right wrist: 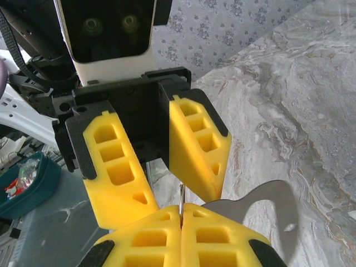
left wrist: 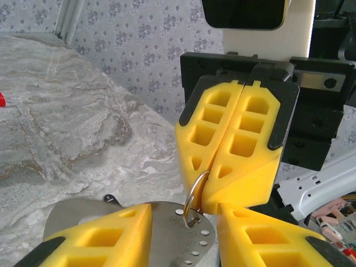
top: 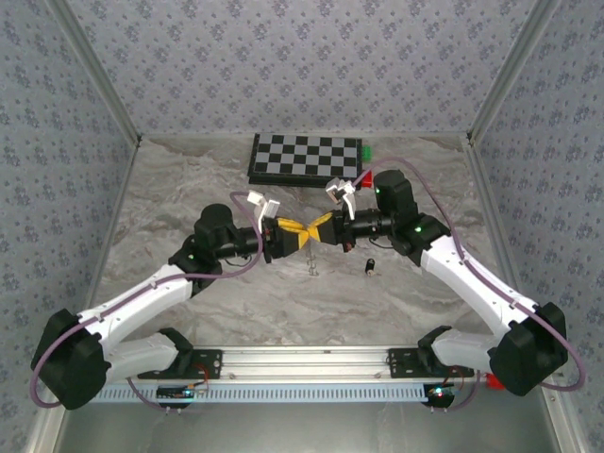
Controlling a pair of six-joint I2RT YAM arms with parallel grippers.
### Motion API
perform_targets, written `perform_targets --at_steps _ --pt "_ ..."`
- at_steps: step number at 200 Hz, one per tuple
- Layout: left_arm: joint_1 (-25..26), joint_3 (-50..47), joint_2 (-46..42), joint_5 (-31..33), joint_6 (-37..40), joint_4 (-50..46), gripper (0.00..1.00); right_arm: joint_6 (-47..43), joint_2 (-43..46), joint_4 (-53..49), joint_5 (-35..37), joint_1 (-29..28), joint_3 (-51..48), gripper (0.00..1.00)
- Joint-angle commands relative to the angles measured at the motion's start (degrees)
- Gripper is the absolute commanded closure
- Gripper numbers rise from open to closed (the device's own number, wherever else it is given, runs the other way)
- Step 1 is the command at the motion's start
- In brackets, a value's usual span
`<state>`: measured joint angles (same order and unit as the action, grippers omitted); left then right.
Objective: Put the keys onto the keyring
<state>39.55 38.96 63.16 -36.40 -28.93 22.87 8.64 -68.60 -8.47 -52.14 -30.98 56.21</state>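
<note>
Above the middle of the table my two grippers meet tip to tip. My right gripper is shut on the keyring, a thin silver loop sticking out edge-on from between its pads. My left gripper is closing on a flat silvery metal tag, seen between the yellow fingers. The loop's lower end rests at a hole near the tag's edge. A small black-headed key lies on the table below the right gripper.
A folded chessboard lies at the back with a green block at its right end. A small silvery bit of the tag shows below the grippers. Patterned walls close in the sides. The arms' mounting rail runs along the near edge.
</note>
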Motion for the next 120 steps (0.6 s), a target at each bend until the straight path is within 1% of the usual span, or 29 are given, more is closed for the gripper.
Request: perform_targets --at_steps 1,49,65,75,98,101,109,120 --pt "0.4 2.4 -0.7 0.3 1.3 2.0 0.67 0.9 0.5 1.4 -2.0 0.2 -0.4 1.00" --pt "0.6 3.2 -0.3 -1.4 1.8 1.2 0.78 1.2 0.8 1.7 -2.6 0.0 -0.6 1.00" --pt "0.8 3.4 -0.2 -1.6 2.1 1.2 0.94 1.1 0.7 1.8 -2.8 0.0 -0.6 1.00" --pt "0.9 3.5 -0.2 -1.4 2.2 1.0 0.99 1.2 0.7 1.8 -2.9 0.0 -0.6 1.00" --pt "1.0 3.5 -0.4 -1.4 1.8 1.4 1.00 1.4 0.8 2.2 -2.9 0.0 -1.0 1.00" --pt "1.0 3.5 -0.5 -1.4 1.7 1.4 1.00 1.5 0.9 2.3 -2.8 0.0 -1.1 0.98" --pt "1.0 3.5 -0.5 -1.2 1.4 1.7 1.00 1.9 1.1 2.9 -2.5 0.0 -1.5 0.85" --pt "1.0 3.3 -0.6 -1.0 0.9 2.3 1.00 2.9 1.6 4.2 -1.8 0.2 -2.2 0.82"
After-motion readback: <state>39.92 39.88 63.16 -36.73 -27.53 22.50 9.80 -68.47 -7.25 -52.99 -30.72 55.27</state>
